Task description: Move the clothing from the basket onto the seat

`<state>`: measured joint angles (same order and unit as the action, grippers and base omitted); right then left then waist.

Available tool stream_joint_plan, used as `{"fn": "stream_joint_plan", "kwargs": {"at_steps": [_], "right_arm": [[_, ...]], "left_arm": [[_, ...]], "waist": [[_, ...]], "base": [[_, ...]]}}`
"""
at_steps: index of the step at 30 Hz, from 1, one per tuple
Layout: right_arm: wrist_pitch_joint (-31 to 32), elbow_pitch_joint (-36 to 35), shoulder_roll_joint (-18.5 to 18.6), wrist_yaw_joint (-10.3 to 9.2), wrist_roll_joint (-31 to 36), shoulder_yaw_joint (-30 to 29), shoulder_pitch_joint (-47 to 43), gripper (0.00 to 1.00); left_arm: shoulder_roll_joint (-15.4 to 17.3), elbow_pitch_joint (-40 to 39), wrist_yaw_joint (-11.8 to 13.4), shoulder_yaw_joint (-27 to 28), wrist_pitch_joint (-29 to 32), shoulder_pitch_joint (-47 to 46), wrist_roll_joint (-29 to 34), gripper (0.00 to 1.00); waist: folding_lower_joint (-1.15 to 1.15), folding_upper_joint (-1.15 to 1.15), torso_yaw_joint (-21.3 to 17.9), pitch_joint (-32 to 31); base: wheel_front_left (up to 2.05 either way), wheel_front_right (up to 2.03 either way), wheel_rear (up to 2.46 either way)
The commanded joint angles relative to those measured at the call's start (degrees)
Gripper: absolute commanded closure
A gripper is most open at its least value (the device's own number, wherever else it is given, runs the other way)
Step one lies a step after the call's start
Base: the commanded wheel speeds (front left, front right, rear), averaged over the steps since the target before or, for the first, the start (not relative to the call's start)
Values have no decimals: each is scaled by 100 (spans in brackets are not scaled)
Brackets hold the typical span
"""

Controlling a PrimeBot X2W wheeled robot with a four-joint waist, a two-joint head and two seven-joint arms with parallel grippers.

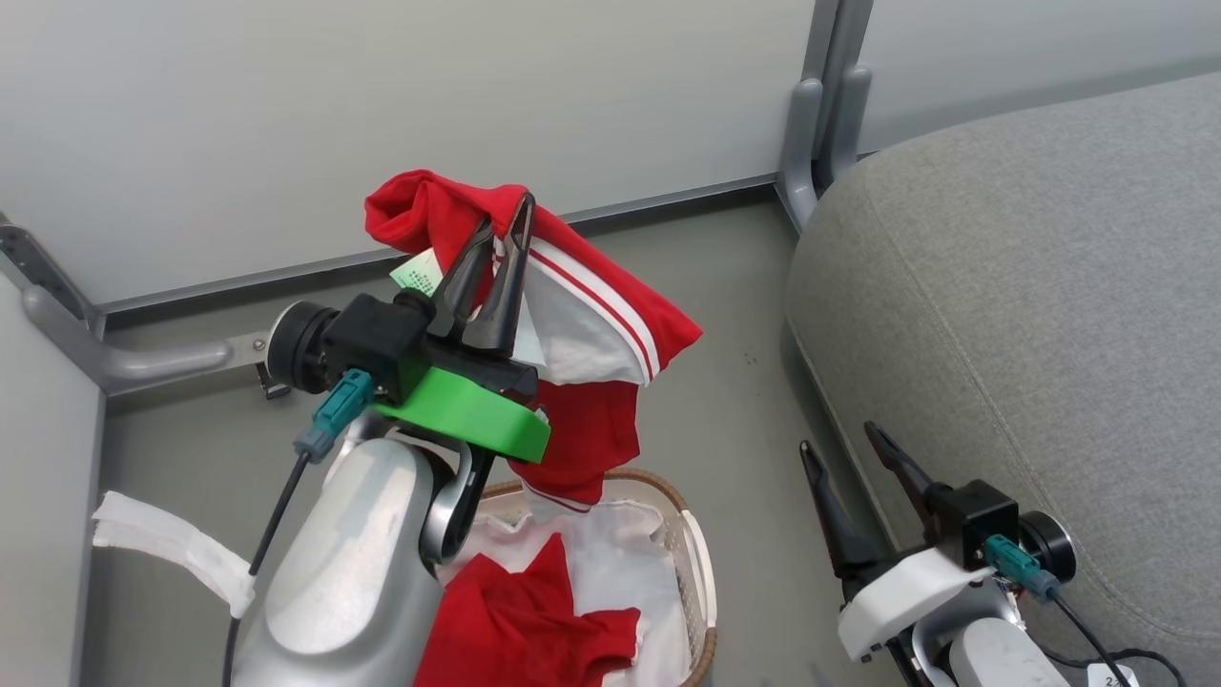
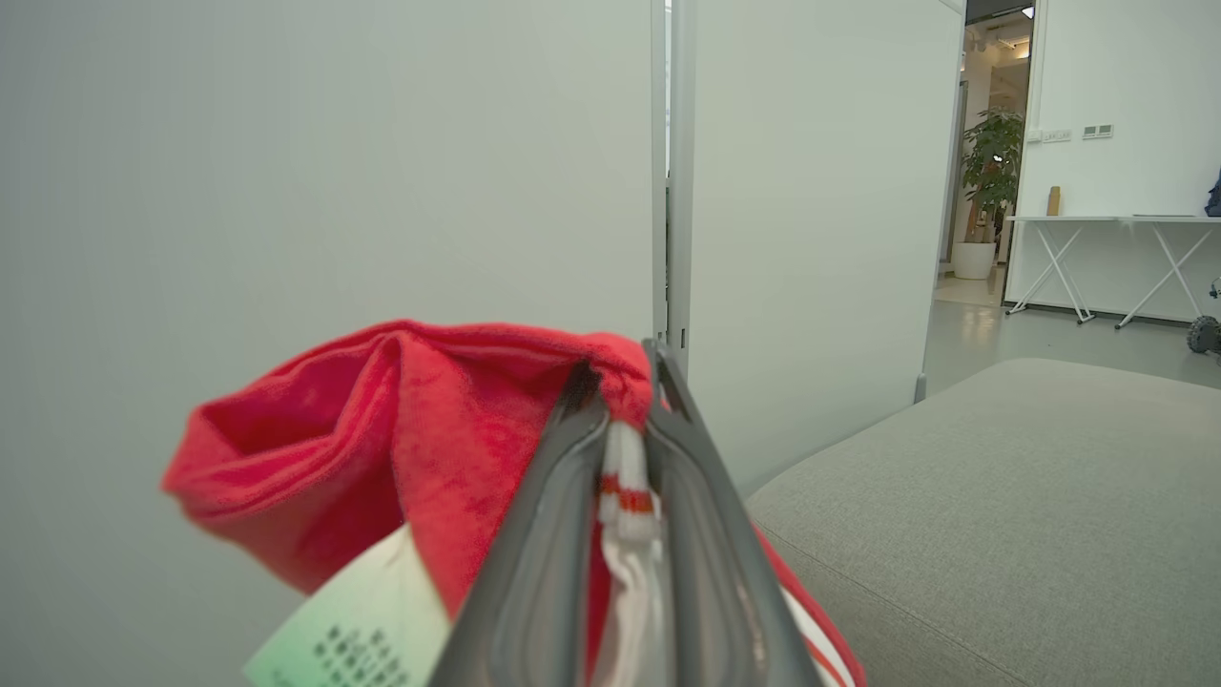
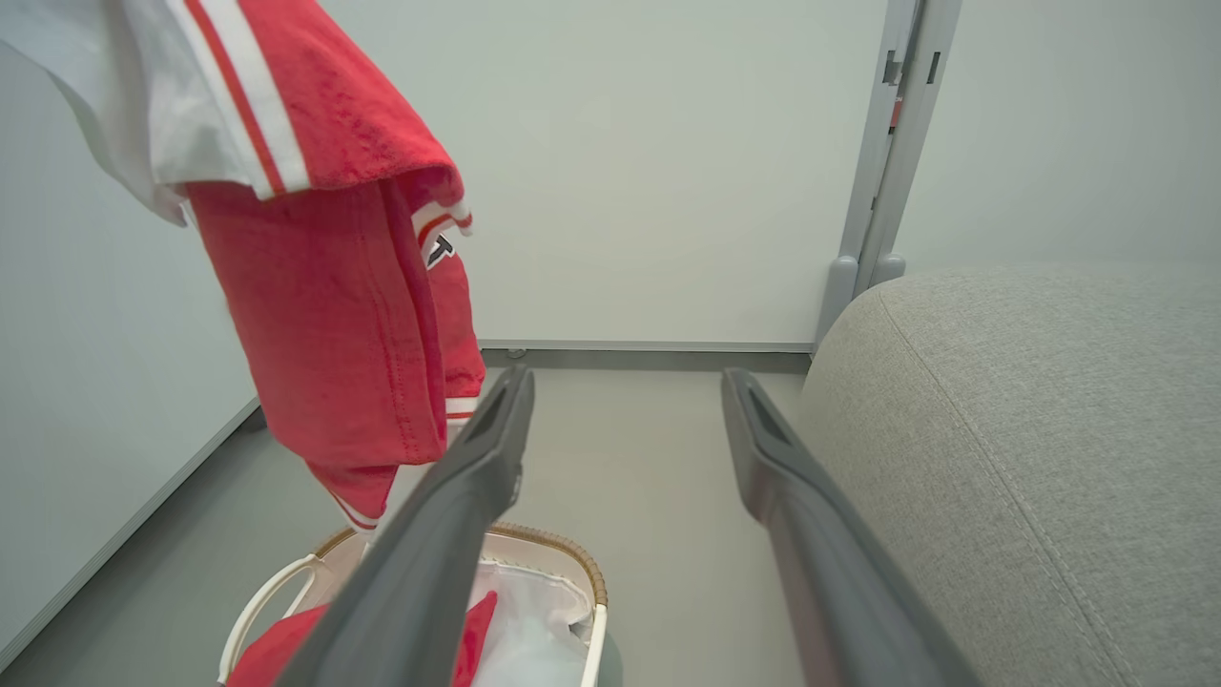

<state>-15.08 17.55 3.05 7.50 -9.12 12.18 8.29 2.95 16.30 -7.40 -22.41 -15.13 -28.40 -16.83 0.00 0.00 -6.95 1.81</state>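
"Clothing (image 1: pixel 591 315): location?"

"Striped top (image 1: pixel 610 324) hangs from my left gripper (image 1: pixel 506 212), jaws pinched narrow on a fold at its upper edge. It is held high above the basket (image 1: pixel 703 563), I judge so the hem clears the rim. Plain red top (image 1: pixel 520 620) lies inside the basket on the white liner (image 1: pixel 620 563)."

"Right side?"

"My right gripper (image 1: pixel 839 436) sits low, jaws wide, holding nothing, just beside the seat (image 1: pixel 1030 286). Nothing lies on the seat; the load has to travel right."

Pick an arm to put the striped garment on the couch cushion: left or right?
Left, likely: left gripper is shut on the striped garment, hanging above the basket; right gripper stands open, empty, beside the couch cushion.
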Motion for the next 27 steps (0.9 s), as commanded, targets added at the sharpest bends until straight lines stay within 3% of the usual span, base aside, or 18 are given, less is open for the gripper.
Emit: {"fn": "stream_joint_plan", "kwargs": {"at_steps": [1, 13, 27], "right_arm": [[-13, 21, 21, -2, -46, 9, -74, 0], [-13, -146, 42, -2, -55, 290, 172, 0], [-12, -851, 565, -3, -252, 1733, 1552, 0]], "left_arm": [[23, -57, -15, 3, -3, -78, 27, 100], [16, -26, -15, -34, -3, -14, -63, 100], [8, -19, -15, -57, -3, 79, -123, 100]], "waist": [[0, 0, -6, 1], [0, 0, -29, 46], [0, 0, -13, 158]], "base": [[0, 0, 0], [0, 0, 0], [0, 0, 0]]}}
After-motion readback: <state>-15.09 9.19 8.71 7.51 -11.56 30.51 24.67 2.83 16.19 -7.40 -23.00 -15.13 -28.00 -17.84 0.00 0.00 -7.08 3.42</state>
